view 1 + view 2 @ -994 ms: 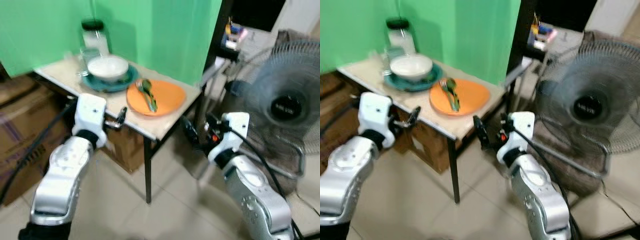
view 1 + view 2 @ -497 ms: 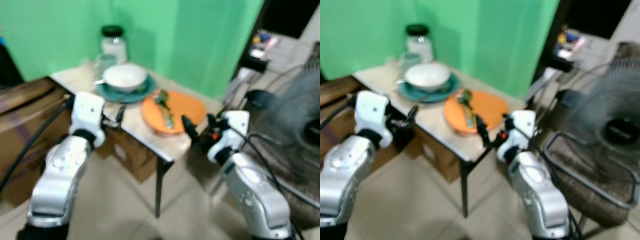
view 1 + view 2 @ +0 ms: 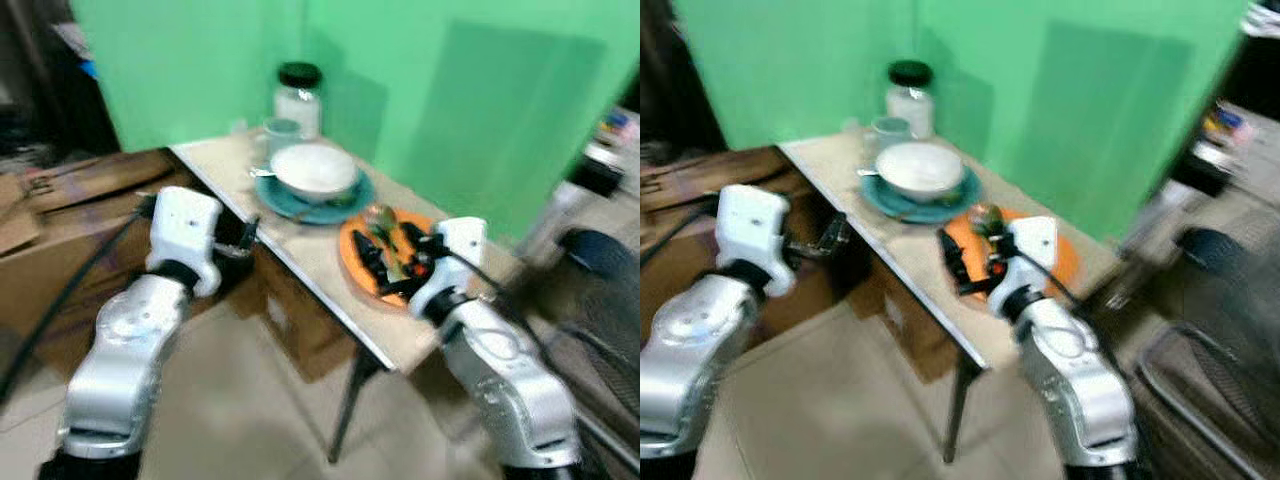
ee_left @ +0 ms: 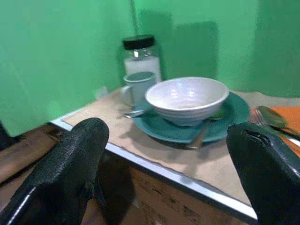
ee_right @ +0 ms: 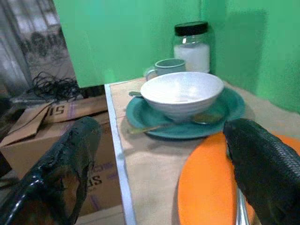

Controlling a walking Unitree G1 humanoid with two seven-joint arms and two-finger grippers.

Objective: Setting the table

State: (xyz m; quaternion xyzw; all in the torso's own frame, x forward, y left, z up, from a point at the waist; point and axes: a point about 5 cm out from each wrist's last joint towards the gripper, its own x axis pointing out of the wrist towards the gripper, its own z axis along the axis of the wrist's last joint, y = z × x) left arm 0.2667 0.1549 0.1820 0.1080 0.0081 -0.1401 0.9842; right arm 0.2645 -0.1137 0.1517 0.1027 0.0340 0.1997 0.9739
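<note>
A small table (image 3: 310, 262) against the green wall holds a white bowl (image 3: 316, 170) on a teal plate (image 3: 322, 207), with a spoon (image 5: 164, 124) resting on that plate. Behind them stand a pale mug (image 3: 278, 135) and a black-lidded jar (image 3: 298, 94). An orange plate (image 3: 1065, 256) carries a fork and spoon (image 3: 382, 222). My right gripper (image 3: 388, 256) is open and hangs over the orange plate's near edge. My left gripper (image 3: 245, 233) is open beside the table's near-left edge, facing the bowl (image 4: 186, 96).
Cardboard boxes (image 3: 60, 215) stand on the floor to the left and under the table. A dark rounded object (image 3: 598, 250) sits to the right of the table. Pale tiled floor (image 3: 240, 420) lies in front. The picture is blurred.
The camera has swung and come closer to the table; the fan has mostly left the picture. My right gripper, earlier off the table's corner, now sits over the orange plate.
</note>
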